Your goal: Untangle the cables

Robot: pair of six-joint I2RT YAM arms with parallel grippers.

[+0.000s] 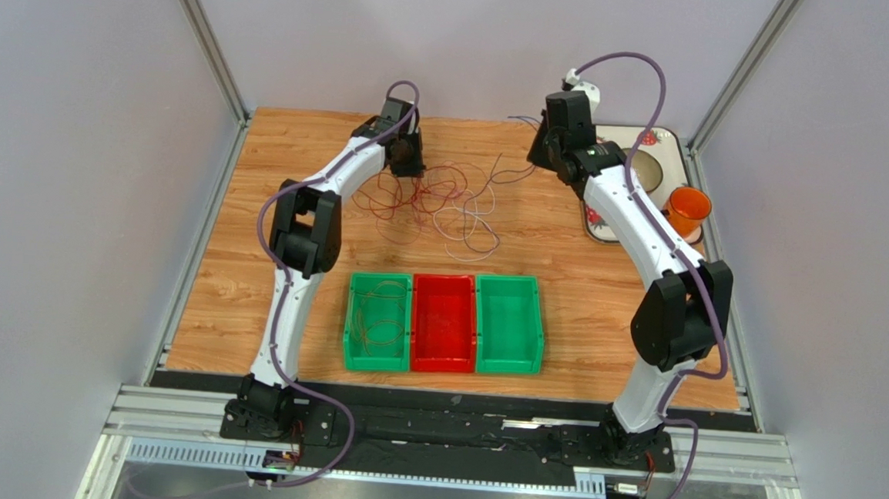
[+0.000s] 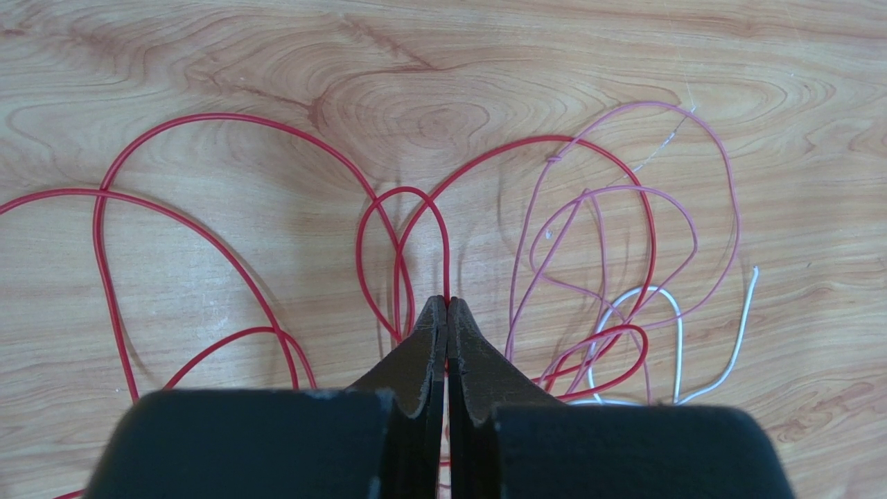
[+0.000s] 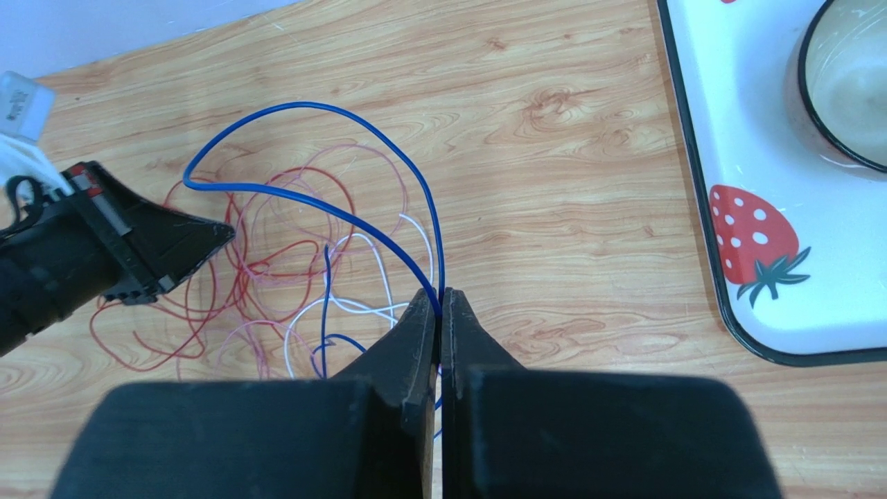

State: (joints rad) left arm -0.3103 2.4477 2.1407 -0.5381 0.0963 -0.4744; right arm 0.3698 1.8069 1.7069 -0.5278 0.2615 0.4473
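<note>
The cables (image 1: pixel 441 197) lie as a loose tangle of thin loops on the table (image 1: pixel 597 294), in the upper middle of the overhead view, between the two grippers. The pile holds red, pink, white and blue strands that cross one another. In the left wrist view a red cable (image 2: pixel 447 260) runs down into the tips of the left gripper (image 2: pixel 448 304), whose jaws are pressed together on it, while a pink cable (image 2: pixel 718 166) and a white cable (image 2: pixel 679 343) loop to the right of it. In the right wrist view a blue cable (image 3: pixel 312 104) arches from the pile into the right gripper (image 3: pixel 439 296), pinched tight there as well. The step in hand appears to be drawing the blue cable out of the knot with the right arm while the left arm stays still, holding a red one. The next move probably calls for pulling them away from each other slowly, watching that the blue loop slips free of the red and white ones rather than dragging the whole pile. Both arms reach far forward, wrists bent down over the top of the table, left arm at the left of the pile and right arm at its right. Below the pile sit a green bin (image 1: pixel 353 313) with some thin strands in it, a red bin (image 1: pixel 446 282) and a second green bin (image 1: pixel 537 325); a strawberry-print tray (image 3: pixel 708 125) and an orange cup (image 1: pixel 688 209) stand at the upper right.
</note>
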